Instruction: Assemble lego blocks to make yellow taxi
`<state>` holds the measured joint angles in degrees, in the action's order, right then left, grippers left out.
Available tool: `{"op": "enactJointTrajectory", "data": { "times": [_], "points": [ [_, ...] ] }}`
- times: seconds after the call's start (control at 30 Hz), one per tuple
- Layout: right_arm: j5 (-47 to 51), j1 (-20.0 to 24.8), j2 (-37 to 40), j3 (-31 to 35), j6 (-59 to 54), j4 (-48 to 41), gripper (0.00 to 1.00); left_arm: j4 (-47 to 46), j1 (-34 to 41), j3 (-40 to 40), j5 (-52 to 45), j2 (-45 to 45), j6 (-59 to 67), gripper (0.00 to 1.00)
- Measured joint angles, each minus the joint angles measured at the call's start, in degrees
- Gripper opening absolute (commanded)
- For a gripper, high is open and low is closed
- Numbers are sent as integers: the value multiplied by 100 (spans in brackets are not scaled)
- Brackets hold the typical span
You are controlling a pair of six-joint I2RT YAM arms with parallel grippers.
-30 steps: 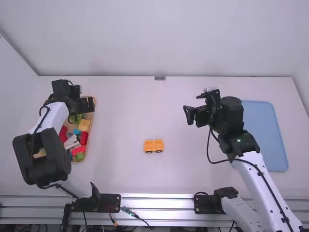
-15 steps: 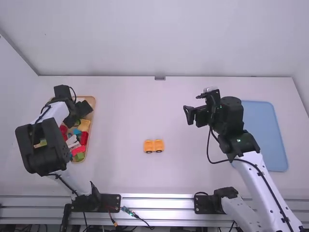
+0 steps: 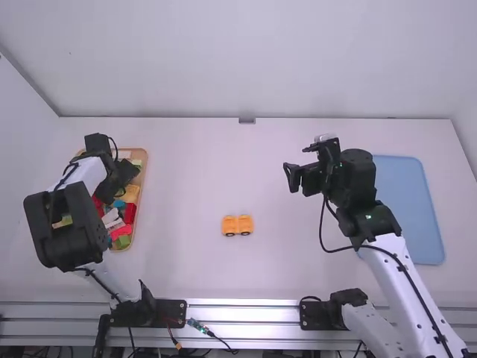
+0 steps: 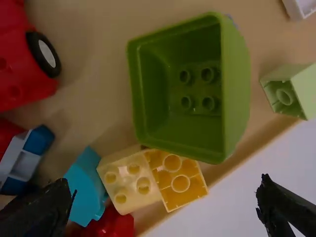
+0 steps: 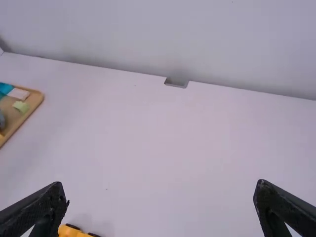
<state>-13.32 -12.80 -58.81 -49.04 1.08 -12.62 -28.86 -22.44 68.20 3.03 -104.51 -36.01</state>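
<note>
Your left gripper point(image 3: 128, 173) hangs released over the tray point(image 3: 144, 183), counter's point(image 3: 186, 171) left side; your right gripper point(image 3: 291, 179) is released too.

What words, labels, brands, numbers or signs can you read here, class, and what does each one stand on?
None can be read.
The yellow wheeled piece, the green hollow block and the blue tray carry no readable print.
Any marking on the pale yellow block's studs is too small to read.

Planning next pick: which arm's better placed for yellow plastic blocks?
Likely left: its open black pincer hovers over yellow blocks in the tan rectangular tray; the right pincer is across the white table.
</note>
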Motion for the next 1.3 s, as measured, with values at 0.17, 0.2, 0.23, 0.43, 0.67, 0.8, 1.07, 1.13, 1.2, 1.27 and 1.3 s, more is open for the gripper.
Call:
{"op": "enactJointTrajectory", "data": {
  "times": [0.17,0.2,0.23,0.43,0.67,0.8,1.07,1.13,1.2,1.27,1.3],
  "points": [
    [0,0,0,2,0,2,100,11,-2,0,-190,0,-52,65],
    [-2,0,0,0,0,-2,100,13,-2,0,-214,0,-94,65],
    [0,0,0,2,-2,0,100,-13,-2,-2,-260,0,-177,64],
    [0,0,0,2,2,0,100,-149,-2,-2,-286,0,-315,66],
    [0,0,0,2,0,0,100,-299,0,-2,-4,0,-697,67],
    [0,0,0,2,4,0,100,87,-2,-138,26,0,-796,67],
    [0,0,0,2,2,0,100,562,0,-496,39,39,-800,66],
    [0,0,0,2,0,0,100,551,-2,-496,52,42,-804,66],
    [-2,0,0,2,-2,0,100,490,0,-494,96,44,-802,64],
    [0,0,0,2,0,-2,100,457,-2,-496,116,44,-802,63],
    [0,0,0,2,2,0,100,426,-2,-496,131,44,-817,63]
  ]
}}
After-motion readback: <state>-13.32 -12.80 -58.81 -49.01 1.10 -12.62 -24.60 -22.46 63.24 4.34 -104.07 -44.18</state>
